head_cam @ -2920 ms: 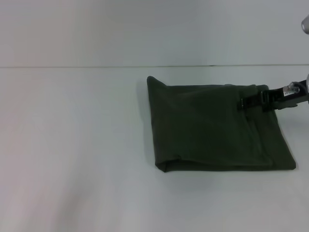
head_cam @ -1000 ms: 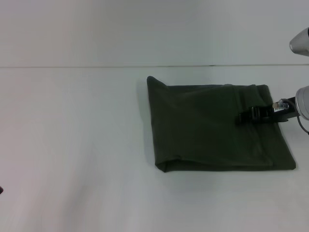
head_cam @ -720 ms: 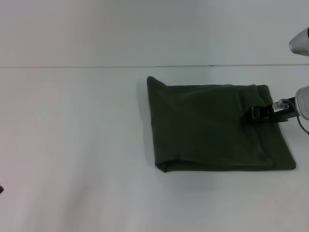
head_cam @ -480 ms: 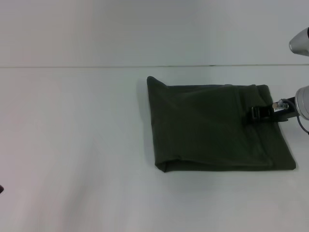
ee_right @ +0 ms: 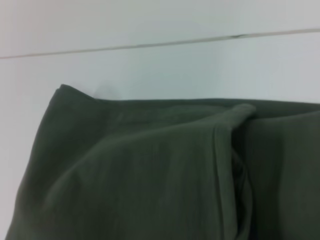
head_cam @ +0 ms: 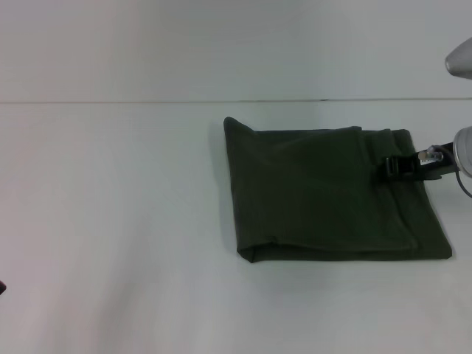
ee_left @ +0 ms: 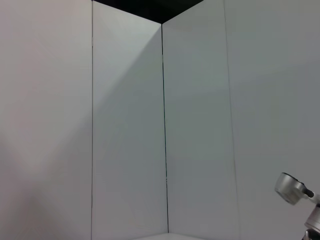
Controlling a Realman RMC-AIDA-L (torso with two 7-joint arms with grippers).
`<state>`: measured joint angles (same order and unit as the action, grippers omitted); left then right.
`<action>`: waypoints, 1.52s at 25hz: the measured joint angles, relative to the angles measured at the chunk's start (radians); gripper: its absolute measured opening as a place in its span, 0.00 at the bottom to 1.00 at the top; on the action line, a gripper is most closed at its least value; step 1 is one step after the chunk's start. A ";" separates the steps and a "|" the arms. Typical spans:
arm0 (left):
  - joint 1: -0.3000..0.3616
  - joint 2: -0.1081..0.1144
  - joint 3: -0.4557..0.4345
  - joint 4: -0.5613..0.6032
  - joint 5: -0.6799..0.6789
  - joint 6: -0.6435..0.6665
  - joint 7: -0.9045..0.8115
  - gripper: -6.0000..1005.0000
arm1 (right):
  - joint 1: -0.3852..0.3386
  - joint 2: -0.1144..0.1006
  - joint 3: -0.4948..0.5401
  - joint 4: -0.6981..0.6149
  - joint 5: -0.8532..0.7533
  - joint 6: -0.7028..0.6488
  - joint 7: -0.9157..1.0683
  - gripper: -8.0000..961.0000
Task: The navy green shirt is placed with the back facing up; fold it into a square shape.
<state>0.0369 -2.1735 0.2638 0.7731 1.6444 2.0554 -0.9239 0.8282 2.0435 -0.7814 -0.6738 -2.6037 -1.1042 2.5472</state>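
Fabric of the dark olive-green cotton shirt point(head_cam: 324, 192) lies folded nearly square, right of centre on the white table point(head_cam: 110, 221); the right gripper point(head_cam: 394, 167) sits low over its right edge — jaws closed on the cloth — seemingly tidying a fold; the left arm is parked out of view.

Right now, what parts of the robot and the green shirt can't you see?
- Left gripper: in no view; the left wrist view shows only white walls and a silver robot part.
- Right gripper: in the head view, too small and dark against the navy green shirt to make out its fingertips clearly.
- Shirt's underside: hidden by its own folds.
- Right arm: cut off by the head view's edge.
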 joint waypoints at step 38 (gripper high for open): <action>-0.034 0.005 0.014 0.000 0.000 -0.002 -0.054 0.77 | -0.270 -0.008 0.085 -0.195 0.204 -0.060 -0.045 0.11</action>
<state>0.0024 -2.1690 0.2776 0.7731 1.6444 2.0537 -0.9775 0.5581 2.0357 -0.6961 -0.8692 -2.4002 -1.1643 2.5020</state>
